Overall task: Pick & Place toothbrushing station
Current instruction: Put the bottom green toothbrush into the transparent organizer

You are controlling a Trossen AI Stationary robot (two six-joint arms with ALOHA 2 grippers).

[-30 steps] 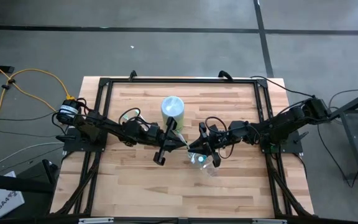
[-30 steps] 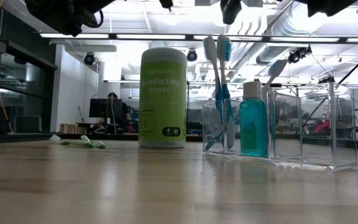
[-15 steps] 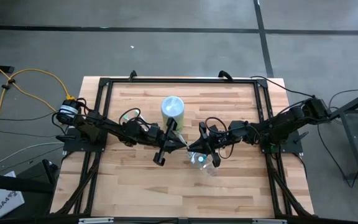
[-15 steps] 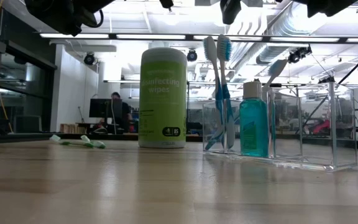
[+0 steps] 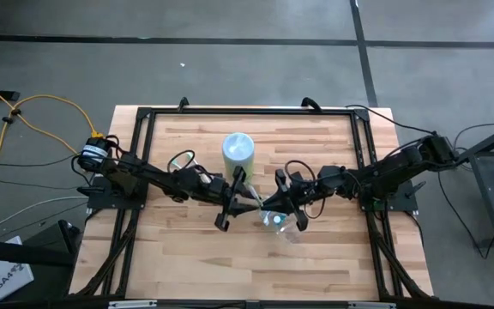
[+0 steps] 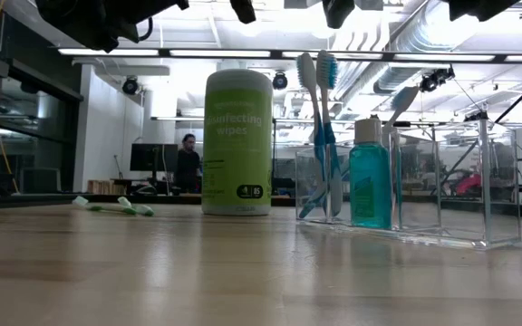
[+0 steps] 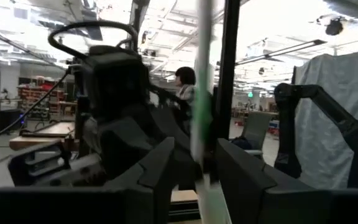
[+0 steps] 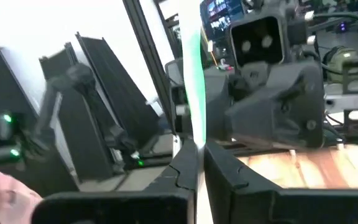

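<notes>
A slim green-white toothbrush (image 5: 254,197) hangs above the table's middle, between my two grippers, which face each other. My right gripper (image 5: 267,204) is shut on it. My left gripper (image 5: 245,196) is open; in the left wrist view its fingers (image 7: 166,168) stand on either side of the toothbrush (image 7: 202,93) with a gap on both sides. The clear container (image 5: 283,225) stands on the table just near of the grippers. In the low view this container (image 6: 442,190) has blue-white toothbrushes (image 6: 320,127) and a teal bottle (image 6: 370,186) standing in it. My right gripper pinches the toothbrush's green-white shaft (image 8: 194,134) between its two fingers. The fingers come about level from the table's right and lie across the shaft. The toothbrush stands roughly upright above the fingers, lifted clear of the table; its lower end is hidden by the fingers.
A green canister of wipes (image 5: 238,148) stands upright just far of the grippers. Small green-white items (image 6: 111,206) lie flat on the table, at the left of the low view. A black frame (image 5: 247,110) runs round the tabletop. A person (image 6: 187,163) stands in the room beyond.
My left gripper has opened and let go of the toothbrush, its fingers staying on either side of it. The toothbrush has stayed in place, lifted, in my right gripper. Neither arm has travelled.
</notes>
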